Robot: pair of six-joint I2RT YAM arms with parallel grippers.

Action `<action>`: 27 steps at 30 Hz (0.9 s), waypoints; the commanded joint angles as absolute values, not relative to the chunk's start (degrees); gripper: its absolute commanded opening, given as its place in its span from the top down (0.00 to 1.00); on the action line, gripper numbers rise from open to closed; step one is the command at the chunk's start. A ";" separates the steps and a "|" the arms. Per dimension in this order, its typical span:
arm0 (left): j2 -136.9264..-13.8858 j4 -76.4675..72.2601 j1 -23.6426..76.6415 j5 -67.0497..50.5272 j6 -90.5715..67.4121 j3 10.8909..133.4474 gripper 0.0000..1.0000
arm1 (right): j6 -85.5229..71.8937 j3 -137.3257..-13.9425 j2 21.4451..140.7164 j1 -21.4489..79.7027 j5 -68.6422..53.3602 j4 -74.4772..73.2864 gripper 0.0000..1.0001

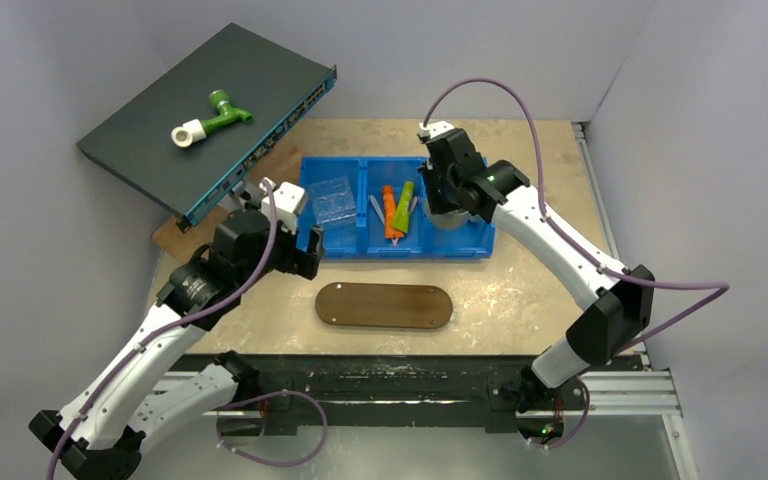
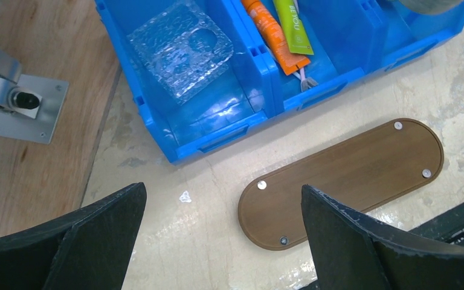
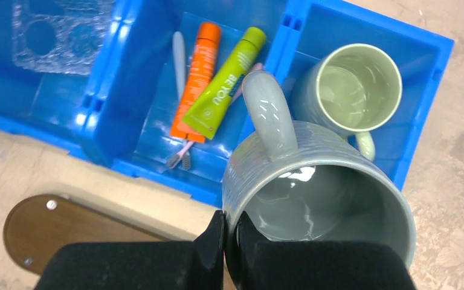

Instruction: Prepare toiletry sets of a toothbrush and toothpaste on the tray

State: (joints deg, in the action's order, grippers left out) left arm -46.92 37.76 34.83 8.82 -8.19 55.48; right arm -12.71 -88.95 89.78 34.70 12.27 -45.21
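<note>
We are finding the tray (image 1: 384,305) on the beige tabletop (image 1: 530,290), 6 o'clock from the blue bin (image 1: 400,250) holding tubes (image 3: 214,90) and toothbrushes (image 3: 179,54). The left gripper (image 2: 222,192) is hanging spread; the right gripper (image 3: 226,232) is pinching a grey mug (image 3: 338,205).

grey mug (image 3: 314,205), green mug (image 3: 353,87), blue bin (image 3: 119,90)

An orange tube (image 3: 194,84) and a lime-green tube (image 3: 223,84) lie side by side, partly covering a pale toothbrush (image 3: 179,54) and a pink toothbrush (image 3: 187,147), in the blue bin's (image 3: 106,109) middle compartment. The dark-brown oval tray (image 1: 384,305) lies flat just in front of the bin.
</note>
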 commanded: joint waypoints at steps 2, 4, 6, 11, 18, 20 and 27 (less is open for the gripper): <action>-45.82 35.93 32.28 11.34 -10.87 56.92 0.00 | -9.47 -93.63 84.90 38.87 12.63 -43.82 1.00; -45.94 36.28 31.09 12.14 -11.87 57.12 0.00 | -9.04 -93.66 84.46 40.79 12.02 -43.85 1.00; -46.04 36.86 29.74 13.59 -12.83 57.44 0.00 | -8.57 -93.42 83.95 42.46 10.71 -43.59 1.00; -45.54 37.93 26.53 17.50 -15.35 57.84 0.00 | -8.01 -92.31 83.44 47.43 8.98 -42.19 1.00; -43.32 38.55 24.84 24.05 -17.31 57.41 0.01 | -8.65 -91.93 85.39 54.75 8.47 -40.90 1.00; -42.55 38.43 24.57 25.70 -17.92 57.16 0.00 | -9.01 -91.76 86.07 56.56 8.06 -40.47 1.00; -41.78 39.40 23.94 31.02 -20.26 57.24 0.00 | -10.42 -92.08 89.51 62.43 7.74 -39.35 1.00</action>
State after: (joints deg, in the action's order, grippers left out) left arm -42.26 39.11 24.51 26.22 -17.74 55.66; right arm -10.26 -89.89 88.95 60.03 7.66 -45.08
